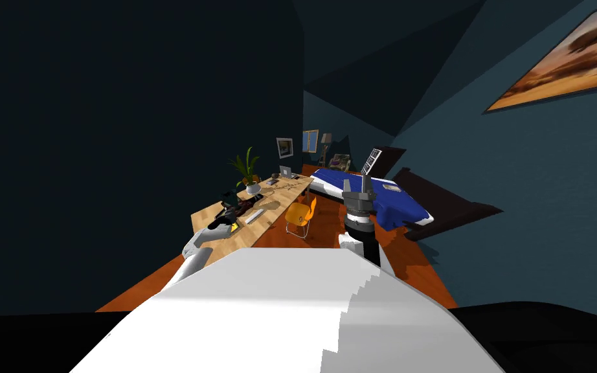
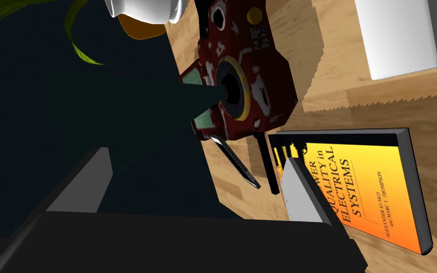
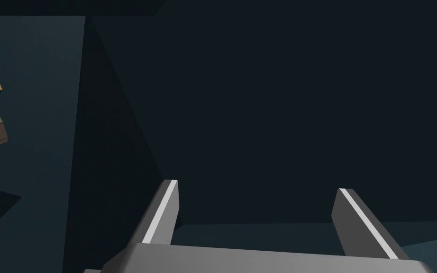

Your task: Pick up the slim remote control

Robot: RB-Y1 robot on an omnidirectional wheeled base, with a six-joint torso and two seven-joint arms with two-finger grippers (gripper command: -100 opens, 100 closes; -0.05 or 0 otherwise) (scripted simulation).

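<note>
left tool (image 2: 196, 156) spread at desk (image 2: 336, 95) edge | white remote (image 2: 397, 38), perhaps, ahead untouched | right tool (image 3: 258, 186) spread

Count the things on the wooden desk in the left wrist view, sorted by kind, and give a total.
Book: 1
Plant pot: 1
Dark red device: 1
Slim white remote: 1
Slim pen-like thing: 1
Total: 5
</note>
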